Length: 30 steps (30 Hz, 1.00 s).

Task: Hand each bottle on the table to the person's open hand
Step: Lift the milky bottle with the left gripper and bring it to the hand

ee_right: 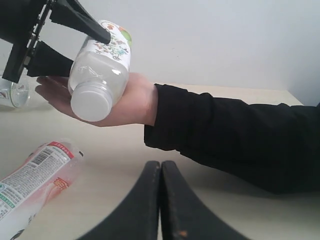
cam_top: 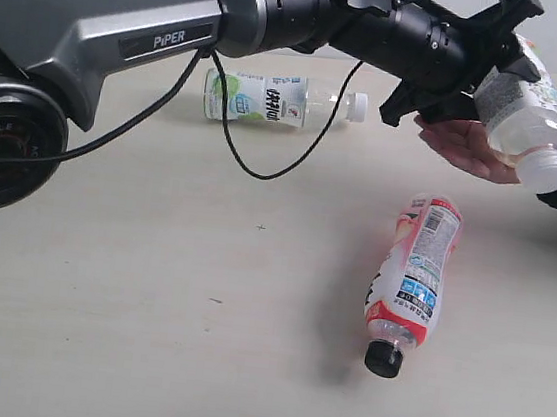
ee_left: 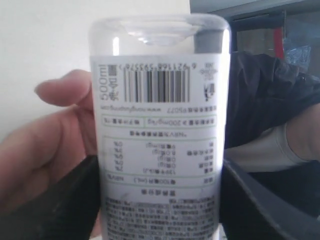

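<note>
White-capped bottle point(cam_top: 526, 118) in left hand point(cam_top: 497, 72) overhangs person's palm point(cam_top: 462, 146) edge.

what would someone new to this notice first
The left gripper holds a white-capped bottle over the person's hand, at the exterior view's upper right. Below them a black-capped bottle lies on the table, and a green-labelled bottle lies further back.
</note>
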{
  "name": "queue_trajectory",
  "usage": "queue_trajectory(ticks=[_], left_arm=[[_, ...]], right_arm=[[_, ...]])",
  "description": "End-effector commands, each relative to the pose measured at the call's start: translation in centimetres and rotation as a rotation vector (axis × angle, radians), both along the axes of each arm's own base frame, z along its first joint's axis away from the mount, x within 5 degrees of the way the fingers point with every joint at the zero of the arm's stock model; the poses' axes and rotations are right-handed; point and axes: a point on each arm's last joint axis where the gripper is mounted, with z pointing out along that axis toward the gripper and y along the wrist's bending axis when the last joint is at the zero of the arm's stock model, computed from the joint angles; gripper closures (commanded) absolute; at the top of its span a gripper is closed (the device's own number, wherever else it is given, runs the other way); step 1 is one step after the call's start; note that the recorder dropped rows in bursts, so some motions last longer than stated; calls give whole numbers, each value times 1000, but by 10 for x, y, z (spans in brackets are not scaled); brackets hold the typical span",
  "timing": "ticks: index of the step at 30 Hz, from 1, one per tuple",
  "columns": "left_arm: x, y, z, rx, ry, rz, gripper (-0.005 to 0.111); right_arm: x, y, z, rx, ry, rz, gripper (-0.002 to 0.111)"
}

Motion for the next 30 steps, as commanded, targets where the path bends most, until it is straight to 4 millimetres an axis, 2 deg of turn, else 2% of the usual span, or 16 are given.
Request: queue_trajectory(ticks=[1,21,30], left_arm=[[5,4,1,-3,-1,-4,107],[-2,5,-9,86,-31,-116,107],[-1,6,-10,97,-43,-116,107]], right_arm=[[0,0,-1,-3,-8,-1,108],[0,0,-1,-3,-8,-1,108],[0,0,-1,-3,-8,-1,108]])
